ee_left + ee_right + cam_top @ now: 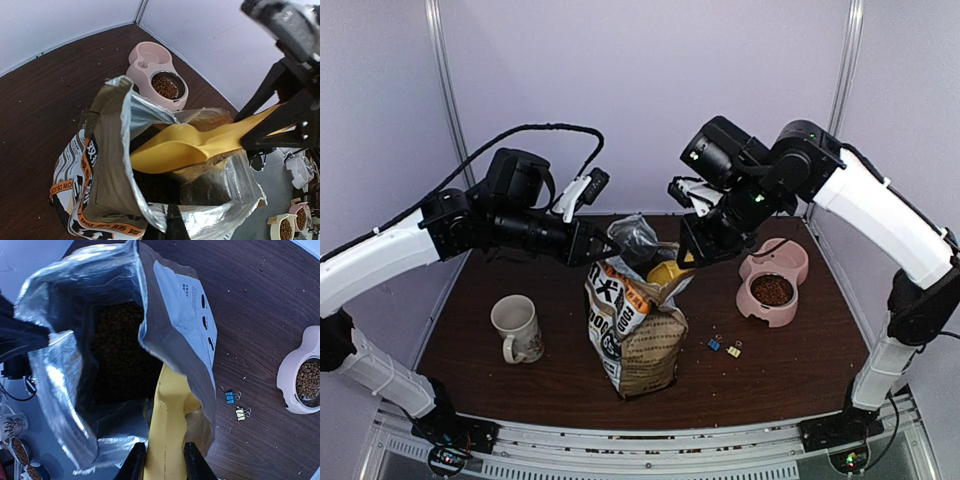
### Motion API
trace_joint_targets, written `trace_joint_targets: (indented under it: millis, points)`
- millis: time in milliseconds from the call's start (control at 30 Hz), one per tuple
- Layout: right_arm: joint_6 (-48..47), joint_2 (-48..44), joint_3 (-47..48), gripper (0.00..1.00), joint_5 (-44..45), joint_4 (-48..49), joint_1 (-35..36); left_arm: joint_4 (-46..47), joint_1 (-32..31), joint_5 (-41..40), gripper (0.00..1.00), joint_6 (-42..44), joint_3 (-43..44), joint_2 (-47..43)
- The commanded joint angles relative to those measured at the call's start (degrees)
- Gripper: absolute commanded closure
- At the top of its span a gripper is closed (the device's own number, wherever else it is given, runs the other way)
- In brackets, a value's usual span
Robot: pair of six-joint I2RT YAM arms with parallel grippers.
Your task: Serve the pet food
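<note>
A dark brown table (800, 370) carries an upright dog food bag (640, 345) at its centre, a white mug (517, 328) at 9 o'clock and a pink pet bowl (775, 283) at 2 o'clock. Blue (714, 344) and yellow (734, 350) binder clips lie at 4 o'clock, just beside the bag.

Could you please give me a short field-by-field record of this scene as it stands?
bag: upright mid-table, top open, pet food visible inside
left end effector: shut on the bag's rim, holding it open
right end effector: shut on yellow scoop handle; scoop bowl in the bag's mouth
pink feeder: right of bag, one bowl holds pet food
other: mug at left; two binder clips beside bag
</note>
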Motion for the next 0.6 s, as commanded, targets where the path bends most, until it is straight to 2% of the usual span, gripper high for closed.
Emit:
trace_joint_targets:
  millis: [0, 100, 200, 400, 567]
  points:
    - [1.4, 4.7, 0.9, 0.93, 8.1, -5.9, 0.2, 8.3, -0.8, 0.5, 1.00, 2.5, 3.8, 0.1]
    - [2.4, 10.2, -0.1, 0.94, 9.1, -3.3, 0.4, 8.2, -0.8, -0.5, 1.00, 2.6, 3.6, 1.0]
    - [3.1, 13.6, -2.9, 0.95, 6.0, 2.3, 0.3, 8.2, -0.9, -1.2, 1.00, 2.4, 3.4, 1.7]
    - [5.8, 12.5, -9.9, 0.95, -9.2, 18.1, 0.0, 8.3, -0.8, -2.5, 1.00, 1.9, 2.4, 1.7]
    - [8.4, 8.5, -14.5, 0.95, -20.1, 26.8, -1.8, 9.3, -0.8, -4.2, 1.00, 1.2, 0.9, 0.4]
